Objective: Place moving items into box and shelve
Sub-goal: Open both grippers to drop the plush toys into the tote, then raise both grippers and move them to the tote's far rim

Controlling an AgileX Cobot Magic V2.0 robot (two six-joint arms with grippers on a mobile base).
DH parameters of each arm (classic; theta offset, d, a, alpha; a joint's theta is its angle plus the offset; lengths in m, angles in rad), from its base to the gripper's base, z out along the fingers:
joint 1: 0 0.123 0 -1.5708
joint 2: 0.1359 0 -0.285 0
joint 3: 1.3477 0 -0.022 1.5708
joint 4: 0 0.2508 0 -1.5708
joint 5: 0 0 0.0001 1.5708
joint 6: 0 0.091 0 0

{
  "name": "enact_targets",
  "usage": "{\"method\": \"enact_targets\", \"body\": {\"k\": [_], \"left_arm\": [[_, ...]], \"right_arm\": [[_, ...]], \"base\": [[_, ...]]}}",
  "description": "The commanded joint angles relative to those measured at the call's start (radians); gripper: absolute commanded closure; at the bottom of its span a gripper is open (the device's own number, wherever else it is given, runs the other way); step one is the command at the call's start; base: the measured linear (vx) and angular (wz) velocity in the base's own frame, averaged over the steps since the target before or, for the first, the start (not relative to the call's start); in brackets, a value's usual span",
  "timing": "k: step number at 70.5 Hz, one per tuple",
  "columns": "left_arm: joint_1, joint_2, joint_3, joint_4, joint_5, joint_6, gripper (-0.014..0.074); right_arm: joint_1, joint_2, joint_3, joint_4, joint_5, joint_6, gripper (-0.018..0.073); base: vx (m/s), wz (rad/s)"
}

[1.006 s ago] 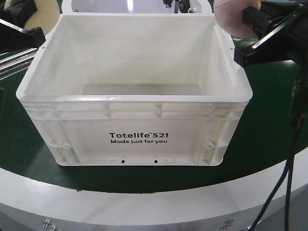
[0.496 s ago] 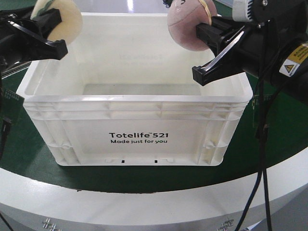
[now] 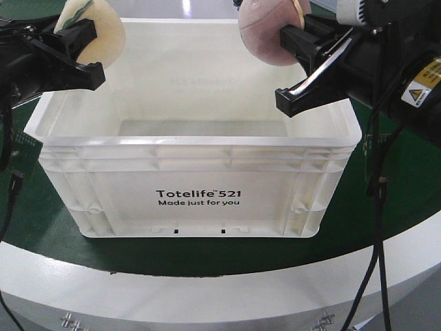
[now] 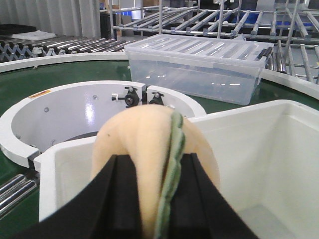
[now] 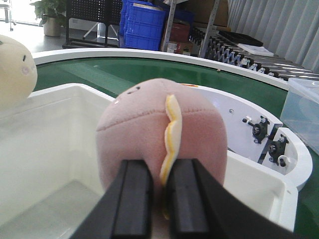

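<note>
White box [image 3: 200,186], printed "Totelife 521 Made just for you", on the green belt [image 3: 406,193]. Jaws of the left gripper [image 4: 157,169] clamp a cream plush [image 4: 144,144] over its rim; jaws of the right gripper [image 5: 159,167] clamp a pink plush [image 5: 139,124]. Blue bins [image 5: 142,22] behind.

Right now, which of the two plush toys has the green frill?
The cream plush toy held in the left gripper. Its frill is green, while the pink plush toy in the right gripper has a yellow one.
</note>
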Motion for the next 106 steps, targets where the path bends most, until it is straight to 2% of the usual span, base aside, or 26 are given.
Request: {"method": "enact_targets", "body": {"k": [1, 13, 19, 25, 38, 47, 56, 68, 79, 85, 90, 106], "left_arm": [[-0.006, -0.021, -0.032, -0.003, -0.097, -0.001, 0.0395], [-0.006, -0.021, -0.032, -0.003, -0.097, -0.001, 0.0158], [-0.006, -0.021, -0.032, -0.003, -0.095, -0.003, 0.0074], [-0.006, -0.021, -0.032, -0.003, -0.093, -0.005, 0.0027], [-0.003, -0.022, -0.032, -0.004, -0.089, -0.004, 0.0020], [0.033, -0.030, -0.032, -0.004, -0.080, -0.004, 0.0020], [0.106, -0.066, -0.032, -0.004, -0.035, -0.004, 0.0020], [0.195, -0.116, -0.032, -0.004, 0.058, -0.004, 0.0020], [0.239, -0.123, -0.032, -0.005, 0.117, -0.013, 0.0020], [0.241, -0.121, -0.033, -0.021, 0.141, -0.042, 0.0020], [0.241, -0.110, -0.055, -0.021, 0.173, -0.067, 0.0020], [0.241, 0.025, -0.319, -0.019, 0.450, -0.061, 0.0020]], "right_arm": [[0.002, -0.019, -0.028, 0.001, -0.094, -0.008, 0.0231], [0.002, -0.019, -0.028, 0.001, -0.094, -0.008, -0.0003], [0.002, -0.019, -0.028, 0.002, -0.094, -0.008, -0.0060], [0.002, -0.019, -0.028, 0.003, -0.094, -0.008, -0.0066], [0.000, -0.019, -0.028, 0.004, -0.095, -0.008, -0.0034], [-0.013, -0.026, -0.028, 0.016, -0.094, -0.008, -0.0018], [-0.086, -0.049, -0.028, 0.069, -0.082, -0.008, -0.0019], [-0.190, -0.095, -0.028, 0.081, -0.048, -0.008, -0.0019], [-0.234, -0.120, -0.029, 0.107, 0.000, 0.006, -0.0019], [-0.252, -0.111, -0.058, 0.174, 0.075, 0.035, -0.0019], [-0.260, -0.085, -0.114, 0.180, 0.160, 0.035, -0.0017], [-0.258, 0.087, -0.412, 0.181, 0.468, 0.045, 0.0013]], "base": [[0.00, 0.00], [0.00, 0.00], [0.00, 0.00], [0.00, 0.00], [0.00, 0.00], [0.00, 0.00], [0.00, 0.00], [0.00, 0.00], [0.00, 0.00], [0.00, 0.00], [0.00, 0.00], [0.00, 0.00]]}}
